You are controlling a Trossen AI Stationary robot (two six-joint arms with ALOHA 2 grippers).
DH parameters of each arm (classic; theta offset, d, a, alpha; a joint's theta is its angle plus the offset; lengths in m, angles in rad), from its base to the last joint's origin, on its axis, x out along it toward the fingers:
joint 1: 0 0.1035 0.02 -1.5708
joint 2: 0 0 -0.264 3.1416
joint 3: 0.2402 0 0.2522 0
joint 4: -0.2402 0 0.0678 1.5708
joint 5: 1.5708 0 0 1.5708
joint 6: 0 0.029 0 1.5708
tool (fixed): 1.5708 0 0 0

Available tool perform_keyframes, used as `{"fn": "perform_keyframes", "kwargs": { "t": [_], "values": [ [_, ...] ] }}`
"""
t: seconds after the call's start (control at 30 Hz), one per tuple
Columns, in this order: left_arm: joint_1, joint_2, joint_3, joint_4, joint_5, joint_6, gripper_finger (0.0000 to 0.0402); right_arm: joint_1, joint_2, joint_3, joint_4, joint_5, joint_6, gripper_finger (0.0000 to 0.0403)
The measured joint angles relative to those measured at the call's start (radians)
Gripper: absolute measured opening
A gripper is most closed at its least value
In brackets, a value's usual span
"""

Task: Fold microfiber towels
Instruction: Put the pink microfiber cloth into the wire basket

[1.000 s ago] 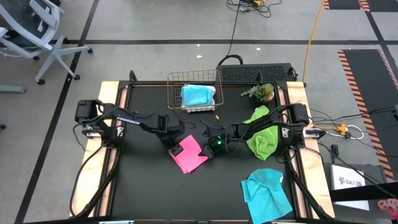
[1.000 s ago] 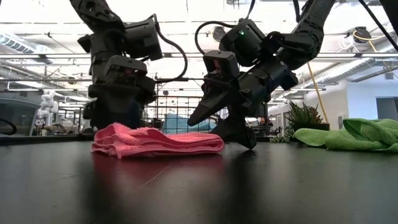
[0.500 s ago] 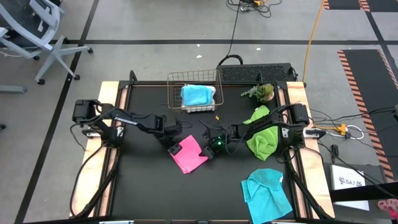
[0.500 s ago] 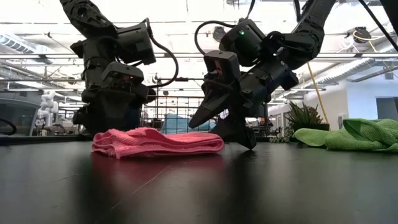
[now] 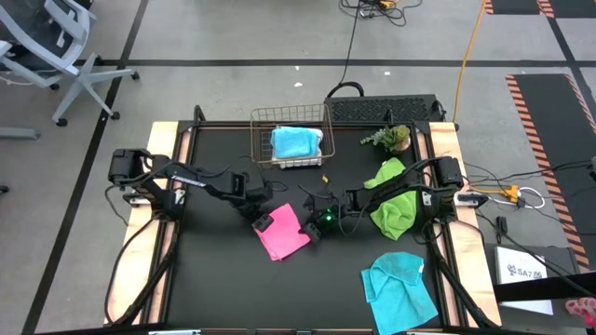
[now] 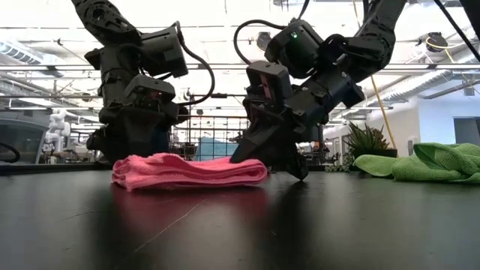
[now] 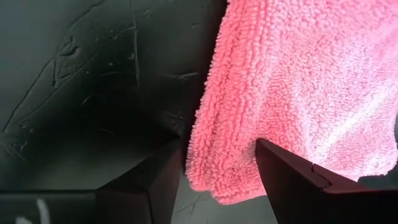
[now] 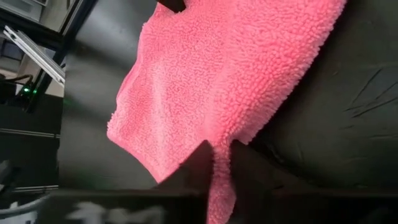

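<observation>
Pink towel (image 5: 282, 233) lies between both pincers, basket (image 5: 264, 121) behind.

White-grey towel (image 5: 319, 141) mostly hidden under blue towel (image 5: 292, 142); pink towel (image 7: 298, 93) cut off.

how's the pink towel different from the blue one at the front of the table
The pink towel lies flat and folded mid-table, with the right gripper shut on its corner and the left gripper open at its other edge. The blue towel lies rumpled, unfolded and untouched. Both are fuzzy cloths.
</observation>
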State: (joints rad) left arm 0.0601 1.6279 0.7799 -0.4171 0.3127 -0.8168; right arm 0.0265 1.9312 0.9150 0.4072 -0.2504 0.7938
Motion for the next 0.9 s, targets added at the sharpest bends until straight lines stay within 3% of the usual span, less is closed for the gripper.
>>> {"fn": "perform_keyframes", "kwargs": {
  "t": [0.07, 0.13, 0.37, 0.67, 0.9],
  "values": [
    [-0.002, 0.0, 0.0, 0.003, -0.005, -0.007, 0.0197, 0.0, 0.0, 0.0, 0.002, 0.007, -0.014, 0.0012],
    [-0.003, 0.001, -0.002, 0.005, -0.015, -0.014, 0.0168, 0.0, 0.0, 0.0, 0.004, 0.012, -0.015, 0.0009],
    [-0.004, 0.002, -0.003, 0.009, -0.049, -0.003, 0.0014, -0.001, -0.002, 0.0, 0.006, 0.014, -0.006, 0.0003],
    [-0.005, 0.01, 0.038, 0.055, -0.058, 0.014, 0.0006, -0.002, -0.011, 0.083, -0.02, 0.012, -0.054, 0.0001],
    [0.009, 0.004, 0.173, -0.013, -0.09, 0.099, 0.0003, -0.002, -0.04, 0.255, -0.307, -0.013, -0.2, 0.0001]
  ]
}}
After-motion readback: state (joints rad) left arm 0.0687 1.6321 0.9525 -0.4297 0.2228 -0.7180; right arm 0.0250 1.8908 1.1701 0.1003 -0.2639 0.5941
